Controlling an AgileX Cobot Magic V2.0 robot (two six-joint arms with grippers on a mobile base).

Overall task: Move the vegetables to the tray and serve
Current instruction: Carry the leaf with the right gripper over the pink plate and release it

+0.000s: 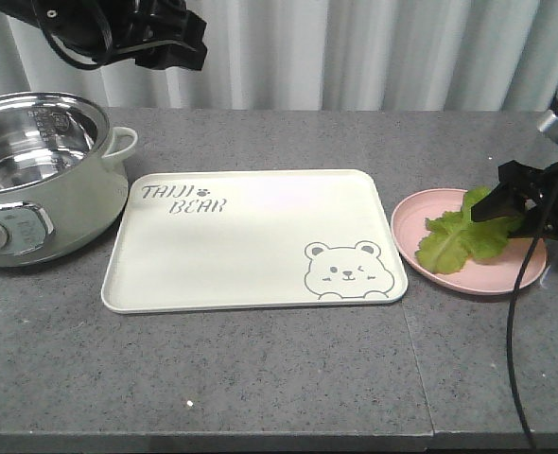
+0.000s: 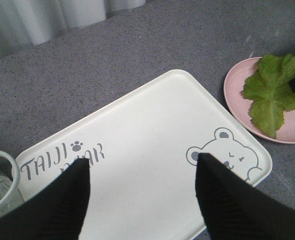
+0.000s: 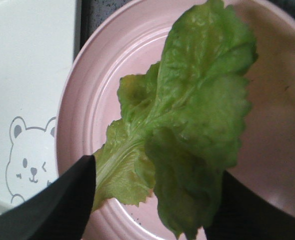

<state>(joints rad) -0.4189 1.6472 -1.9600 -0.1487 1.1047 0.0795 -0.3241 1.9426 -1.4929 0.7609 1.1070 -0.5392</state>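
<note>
The lettuce leaf (image 1: 463, 236) lies on the round pink plate (image 1: 517, 270), right of the cream tray (image 1: 251, 236) with the bear face. My right gripper (image 1: 492, 203) is low over the plate. In the right wrist view its jaws (image 3: 157, 167) stand wide apart with the lettuce (image 3: 187, 100) between them, one lobe close against the right finger. The plate (image 3: 102, 65) and a tray corner (image 3: 27, 75) show there too. My left gripper (image 1: 180, 47) is high at the back left, open and empty (image 2: 142, 162) above the tray (image 2: 147, 130). The left wrist view also shows the lettuce (image 2: 270, 90).
A pale green electric pot (image 1: 33, 180) with a steel bowl stands left of the tray, its handle near the tray's far left corner (image 2: 0, 175). The grey table's front edge runs along the bottom. A white curtain hangs behind.
</note>
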